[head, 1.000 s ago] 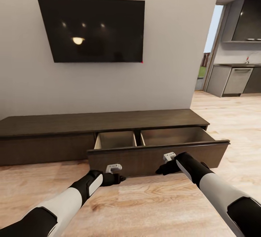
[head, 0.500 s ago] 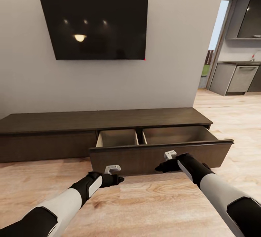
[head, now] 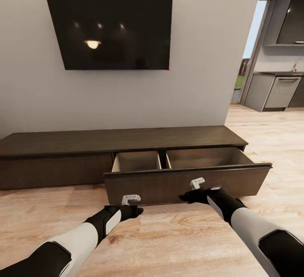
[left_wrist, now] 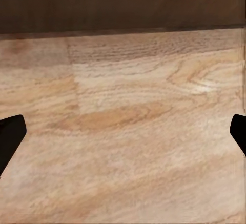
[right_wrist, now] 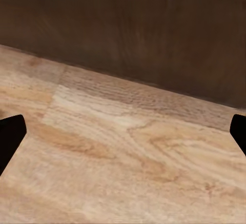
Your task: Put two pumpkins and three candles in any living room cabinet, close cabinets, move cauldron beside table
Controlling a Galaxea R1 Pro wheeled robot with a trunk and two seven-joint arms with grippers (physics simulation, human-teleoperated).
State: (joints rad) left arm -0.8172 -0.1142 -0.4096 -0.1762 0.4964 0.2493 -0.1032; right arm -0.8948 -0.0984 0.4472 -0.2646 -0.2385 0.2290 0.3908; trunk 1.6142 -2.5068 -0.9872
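The cabinet [head: 59, 158] is a long low dark-brown unit against the wall. Its wide right drawer [head: 188, 182] is pulled out, and the two pale compartments inside hold nothing. My left gripper [head: 138, 211] hovers low over the wood floor just in front of the drawer's left part, open and empty. My right gripper [head: 184, 196] is close to the drawer front near its middle, also open and empty. In the left wrist view, the left gripper [left_wrist: 123, 142] has its fingertips spread wide over the floor. The right gripper [right_wrist: 123, 137] is spread the same way. The pumpkins, candles, cauldron and table are out of view.
A black TV [head: 109, 29] hangs on the grey wall above the cabinet. At the right, an opening leads to a kitchen with grey cupboards [head: 278, 93]. Light wood floor [head: 169, 243] stretches in front of the cabinet and to the right.
The camera shifted a little early on. Since then both arms have drawn slightly back and down from the drawer front. The drawer stays open.
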